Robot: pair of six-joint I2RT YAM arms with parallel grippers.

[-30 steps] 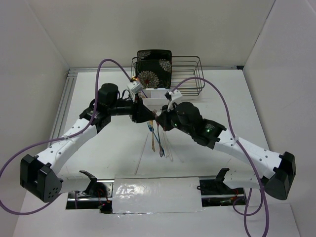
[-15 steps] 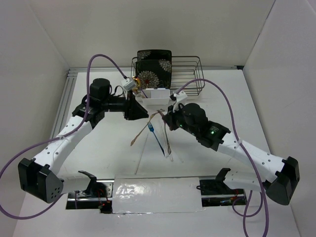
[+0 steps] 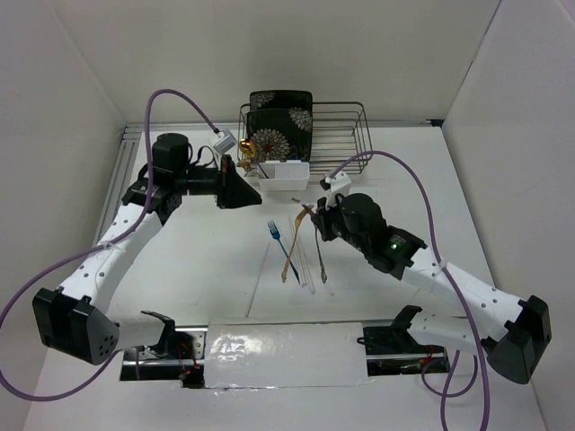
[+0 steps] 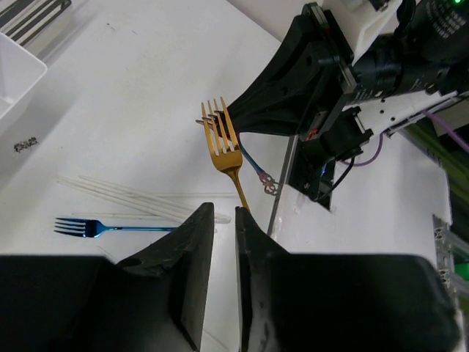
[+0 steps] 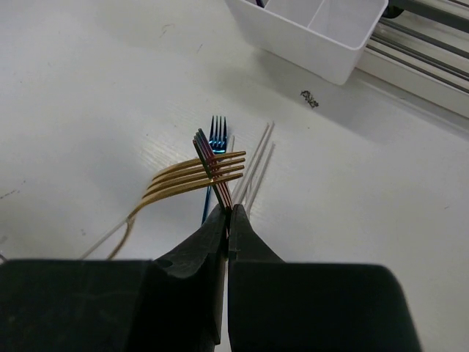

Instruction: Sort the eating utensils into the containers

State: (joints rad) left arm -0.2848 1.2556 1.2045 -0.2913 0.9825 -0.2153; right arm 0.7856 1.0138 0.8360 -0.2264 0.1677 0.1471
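Observation:
My right gripper (image 3: 308,214) (image 5: 226,209) is shut on a shiny pink fork (image 5: 212,158), tines sticking out above the table. A gold fork (image 5: 194,180) (image 4: 223,150) crosses those tines. Its handle passes behind my left fingertip, so I cannot tell what bears it. My left gripper (image 3: 259,198) (image 4: 224,210) hovers left of the forks, jaws a narrow gap apart with only table showing between them. A blue fork (image 3: 274,233) (image 4: 110,229) and pale chopsticks (image 3: 305,260) (image 5: 256,165) lie on the table. The white caddy (image 3: 286,178) (image 5: 293,44) stands just beyond.
The black wire rack (image 3: 346,135) stands behind the caddy, with black floral plates (image 3: 280,112) upright at its left end. Purple cables arc over both arms. A metal rail runs along the table's left edge (image 3: 117,189).
My left gripper has drawn back up and to the left, away from the right gripper. The right gripper has shifted slightly right. The blue fork and chopsticks still lie on the table.

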